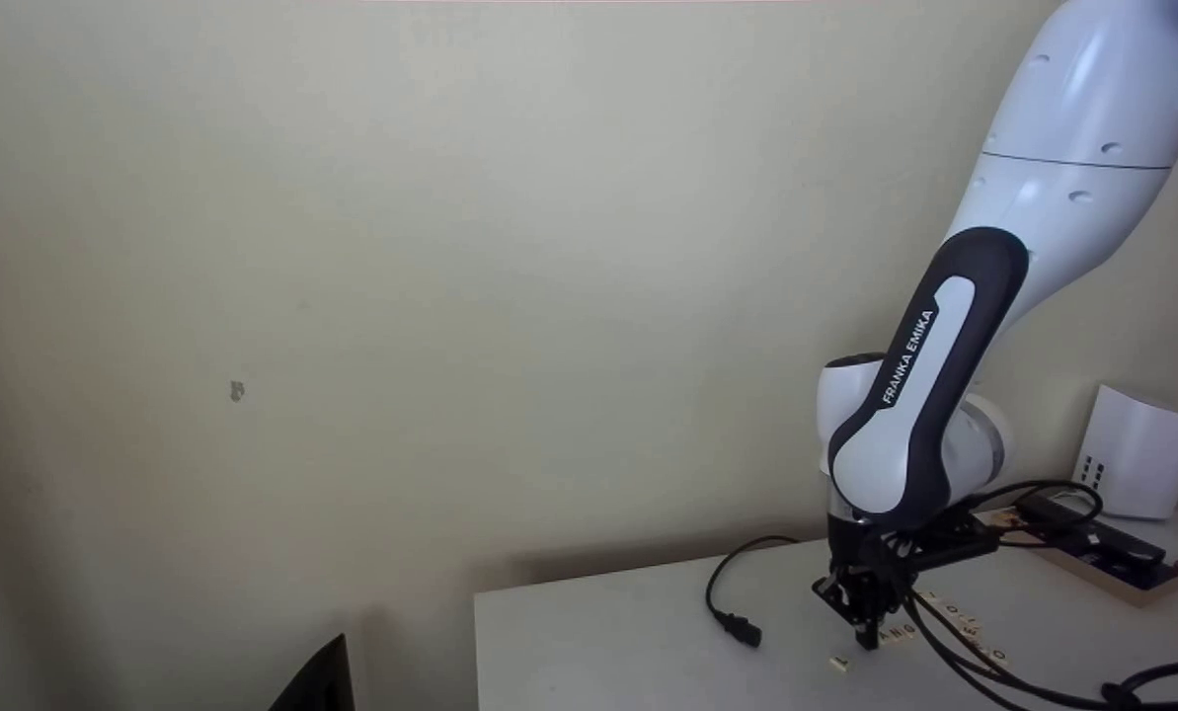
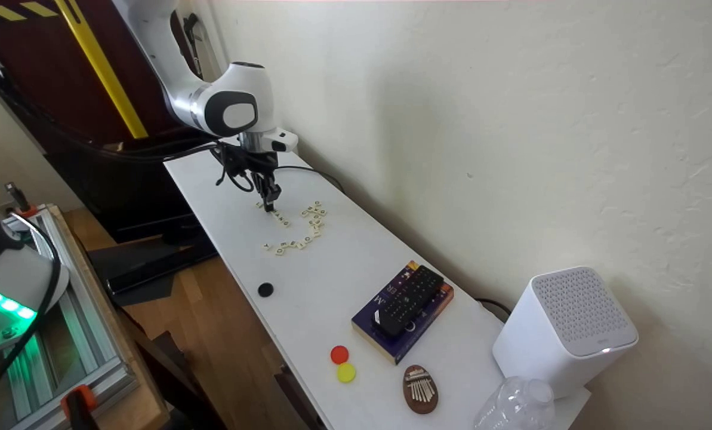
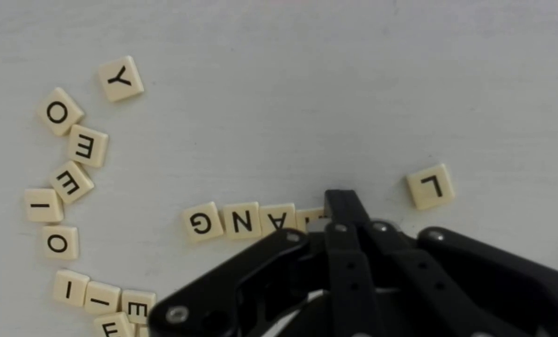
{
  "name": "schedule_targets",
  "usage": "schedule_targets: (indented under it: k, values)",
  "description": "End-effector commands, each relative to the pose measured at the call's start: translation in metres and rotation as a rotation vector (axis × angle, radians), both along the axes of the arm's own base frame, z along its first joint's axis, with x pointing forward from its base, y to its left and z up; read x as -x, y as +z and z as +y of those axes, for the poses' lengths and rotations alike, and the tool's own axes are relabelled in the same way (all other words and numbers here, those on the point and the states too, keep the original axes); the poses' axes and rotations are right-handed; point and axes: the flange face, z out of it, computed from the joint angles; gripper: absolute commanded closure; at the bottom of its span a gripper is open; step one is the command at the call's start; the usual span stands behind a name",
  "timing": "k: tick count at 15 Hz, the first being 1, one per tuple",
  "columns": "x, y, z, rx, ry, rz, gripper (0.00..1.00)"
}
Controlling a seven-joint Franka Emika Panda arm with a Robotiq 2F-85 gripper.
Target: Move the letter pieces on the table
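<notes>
Cream letter tiles lie on the white table (image 2: 242, 221). In the wrist view, a row holds G (image 3: 203, 222), N (image 3: 242, 221), A (image 3: 277, 217) and a partly hidden tile (image 3: 310, 216). My gripper (image 3: 343, 201) is shut at the right end of this row, its fingertips together and low over the table. It covers part of that end tile; I cannot tell if they touch. An L tile (image 3: 431, 186) lies apart to the right. A Y tile (image 3: 121, 78) lies at upper left. The gripper also shows in both exterior views (image 1: 866, 640) (image 2: 269, 208).
A curved chain of several tiles, with an O (image 3: 60, 112) at one end, lies left of the row. A black cable (image 1: 740, 629) lies by the arm. A book (image 2: 382, 295) under a remote (image 2: 406, 301), a black disc (image 2: 265, 289) and a white router (image 2: 561, 334) stand farther along.
</notes>
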Motion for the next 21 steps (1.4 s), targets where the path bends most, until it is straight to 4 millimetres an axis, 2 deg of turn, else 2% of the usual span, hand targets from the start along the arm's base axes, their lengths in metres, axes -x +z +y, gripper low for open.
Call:
schedule_targets:
  k: [1,12,21]
  values:
    - [-0.002,-0.005,0.0,-0.008,-0.021,-0.02,1.0]
    - [-0.008,-0.004,-0.003,-0.014,-0.029,-0.056,1.0]
    - [-0.02,-0.008,0.003,-0.041,-0.026,-0.078,1.0]
